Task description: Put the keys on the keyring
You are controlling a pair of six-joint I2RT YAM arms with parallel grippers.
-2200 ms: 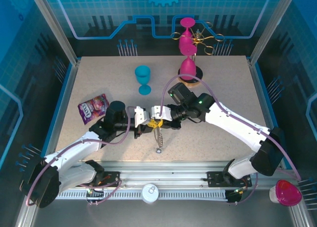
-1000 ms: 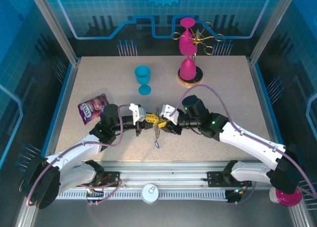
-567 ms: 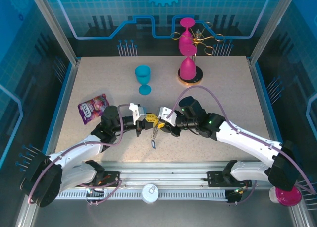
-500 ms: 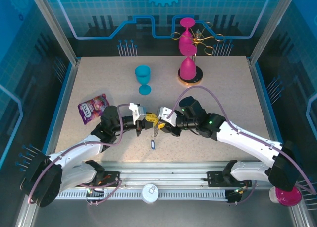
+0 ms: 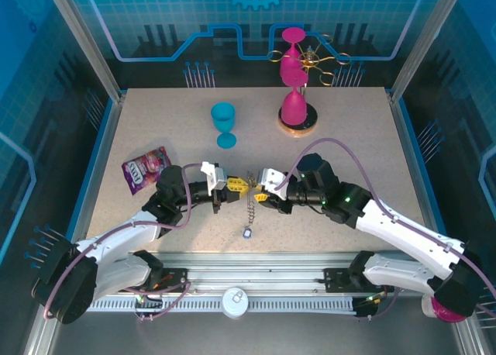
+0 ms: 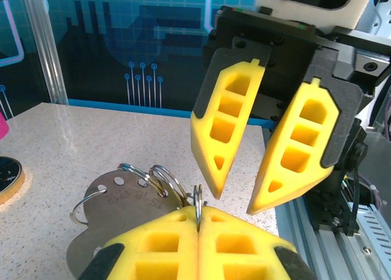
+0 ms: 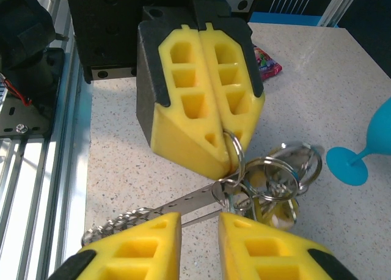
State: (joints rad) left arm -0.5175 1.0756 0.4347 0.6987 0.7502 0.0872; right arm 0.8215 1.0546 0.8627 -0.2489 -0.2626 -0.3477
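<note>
Left gripper clamped shut on the keyring, on the near side of the blue goblet, chain trailing further from it. Right gripper faces it, jaws narrowly apart, gripping nothing.

The top external camera sits high above and behind the arm bases, looking down and forward across the whole tabletop to its far edge. The left wrist camera rides low and very close behind the left gripper, facing rightward along the near edge at the right gripper. The right wrist camera looks the opposite way, equally close, toward the left edge, with the blue goblet and purple packet beyond. All three views share the keyring between the two grippers, over the middle of the table's near half.
</note>
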